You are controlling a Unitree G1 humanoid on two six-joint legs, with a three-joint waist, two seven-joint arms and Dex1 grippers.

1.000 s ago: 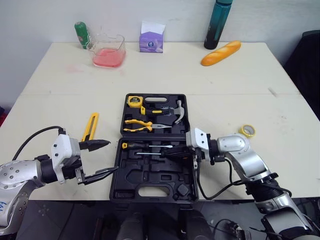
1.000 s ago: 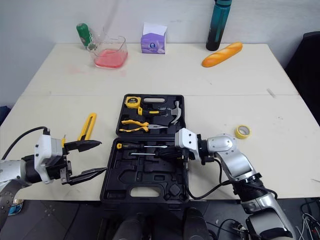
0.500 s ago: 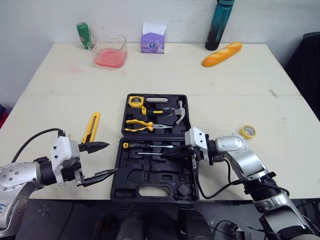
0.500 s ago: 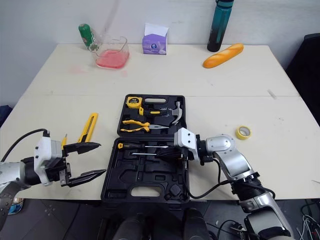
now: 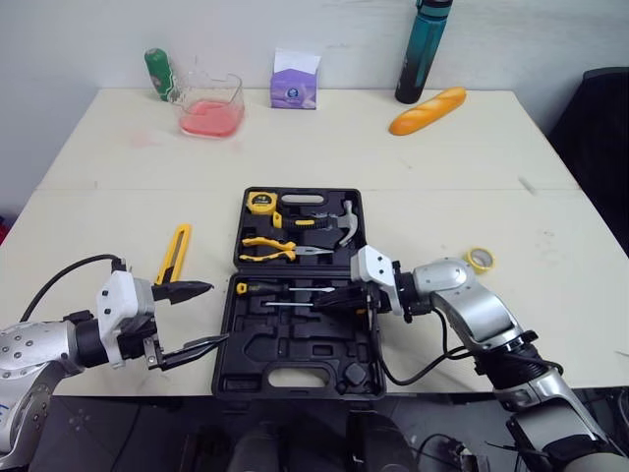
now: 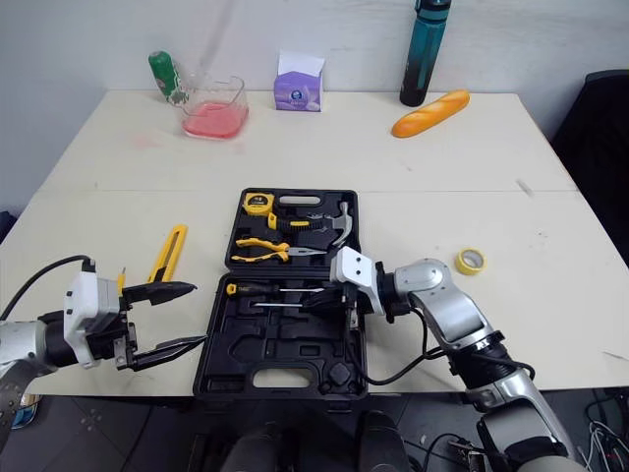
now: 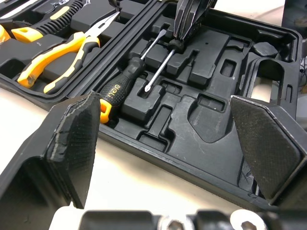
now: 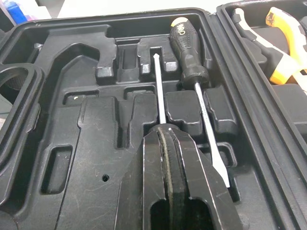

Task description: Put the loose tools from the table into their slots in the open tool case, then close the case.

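The black tool case (image 5: 248, 339) lies open near the table's front edge. Its far half holds a tape measure (image 5: 262, 202), yellow pliers (image 5: 270, 246) and a hammer (image 5: 346, 224). A black-handled screwdriver (image 8: 187, 52) rests in a slot of the near half. My right gripper (image 5: 332, 301) is low over that half, shut on a second screwdriver (image 8: 158, 86) whose shaft lies along a slot. My left gripper (image 5: 216, 313) hangs open just left of the case, holding nothing. A yellow utility knife (image 5: 175, 253) lies loose on the table beyond it.
A yellow tape roll (image 5: 481, 259) lies right of the case. Along the far edge stand a green bottle (image 5: 157, 73), a tub of pink liquid (image 5: 209, 106), a purple box (image 5: 295, 81), a teal bottle (image 5: 415, 49) and a bread loaf (image 5: 428, 109).
The whole picture has shifted slightly. The right gripper has edged a little to the left over the case, still shut on the screwdriver. The left gripper stays open where it was.
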